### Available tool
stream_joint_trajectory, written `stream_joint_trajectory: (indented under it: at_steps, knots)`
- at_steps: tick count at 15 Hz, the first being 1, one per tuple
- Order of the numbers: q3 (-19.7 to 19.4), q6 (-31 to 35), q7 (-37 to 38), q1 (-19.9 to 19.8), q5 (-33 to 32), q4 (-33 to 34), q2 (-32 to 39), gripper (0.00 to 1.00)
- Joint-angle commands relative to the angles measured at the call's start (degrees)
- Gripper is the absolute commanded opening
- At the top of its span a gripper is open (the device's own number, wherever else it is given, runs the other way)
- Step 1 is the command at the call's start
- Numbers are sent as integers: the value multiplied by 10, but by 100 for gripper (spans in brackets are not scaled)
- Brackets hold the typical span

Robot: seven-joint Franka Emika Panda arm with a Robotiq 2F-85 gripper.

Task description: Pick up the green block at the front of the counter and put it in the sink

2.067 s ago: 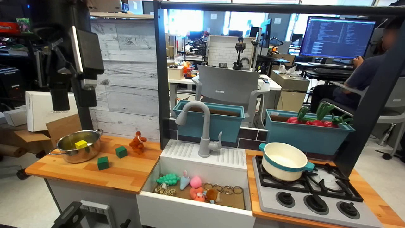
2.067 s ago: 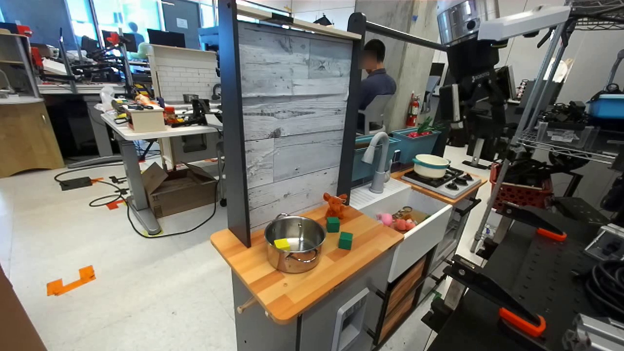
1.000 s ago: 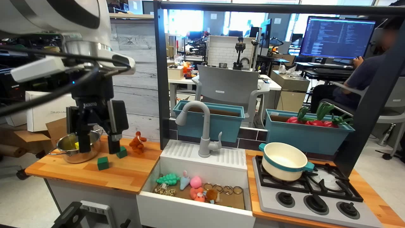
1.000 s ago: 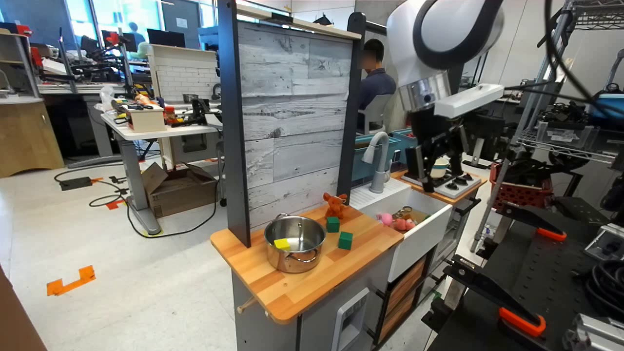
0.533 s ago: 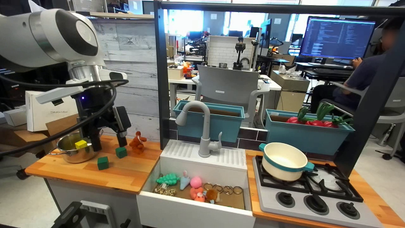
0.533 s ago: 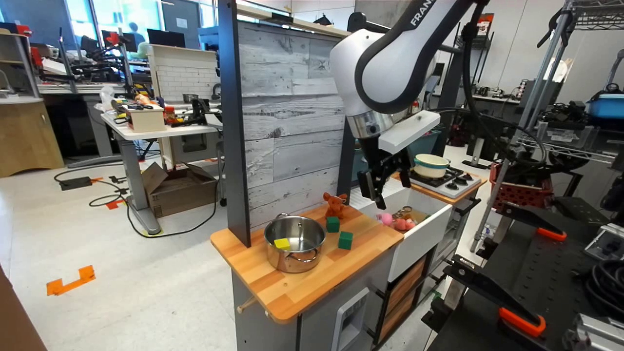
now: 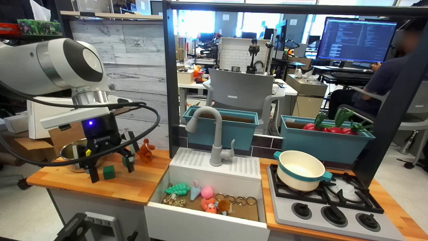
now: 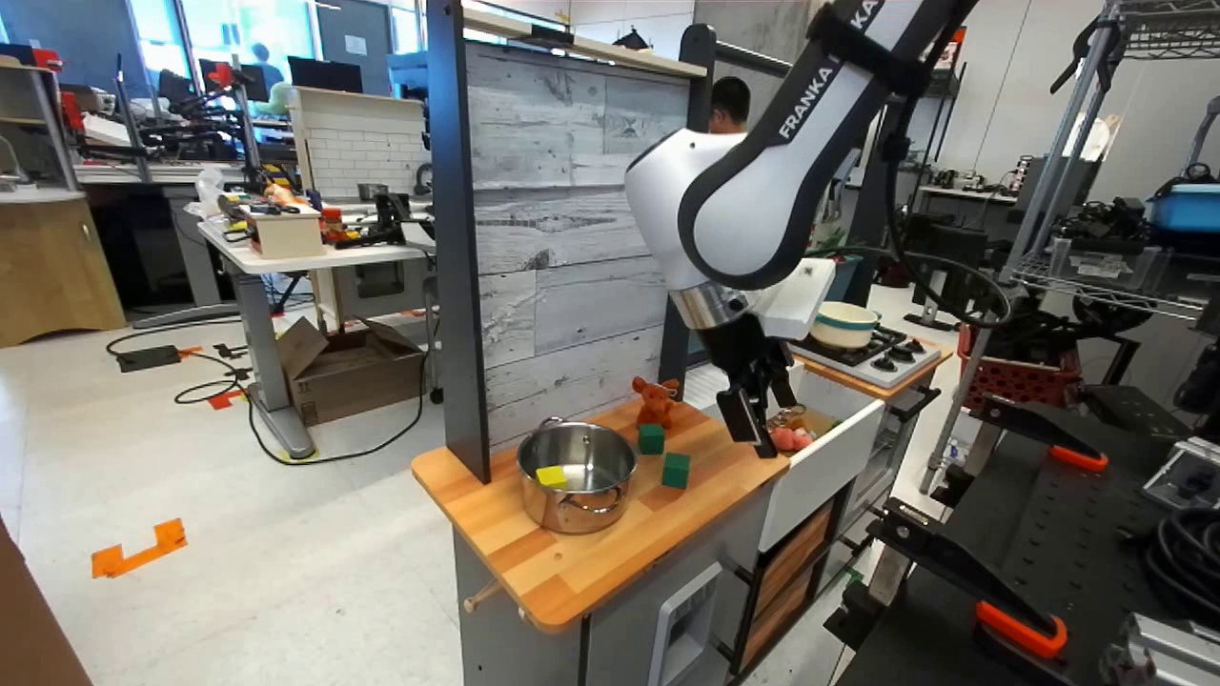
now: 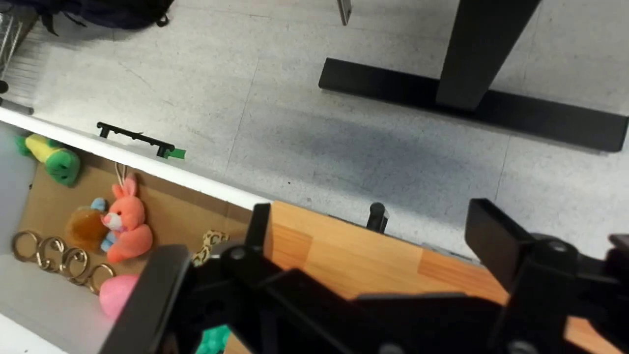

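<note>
The green block (image 7: 108,172) sits on the wooden counter (image 7: 133,189), nearer its front edge; an exterior view also shows it (image 8: 676,470). A similar green block (image 8: 651,438) sits behind it. My gripper (image 7: 112,171) is open and empty. It points down above the counter's front edge, beside the sink, apart from the green block (image 8: 774,426). In the wrist view its fingers (image 9: 372,219) are wide apart over bare counter (image 9: 354,250); neither green block shows there. The white sink (image 7: 205,222) holds plush toys and rings; its rim shows in the wrist view (image 9: 147,165).
A metal pot (image 8: 577,514) with a yellow block (image 8: 551,476) stands at the counter's end. An orange plush toy (image 8: 656,402) sits near the back panel (image 8: 572,238). A grey faucet (image 7: 217,134) rises behind the sink. The stove (image 7: 302,211) holds a cream pot (image 7: 301,170).
The arm has swung in and lowered the gripper from high up to just above the counter's front, closer to the green blocks. The gripper stays open. The blocks have not moved.
</note>
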Motion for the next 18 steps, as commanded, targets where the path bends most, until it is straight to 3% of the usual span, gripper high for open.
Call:
stream_joint_trajectory:
  at_steps: [1, 4, 5, 18]
  knots:
    - [0, -44, -80, -13, -28, 49, 45, 100]
    - [-12, -68, -87, -7, -50, 73, 72, 100]
    - [-3, -44, -72, -14, -39, 42, 51, 100]
    - [-6, -52, -77, -14, -46, 62, 68, 100]
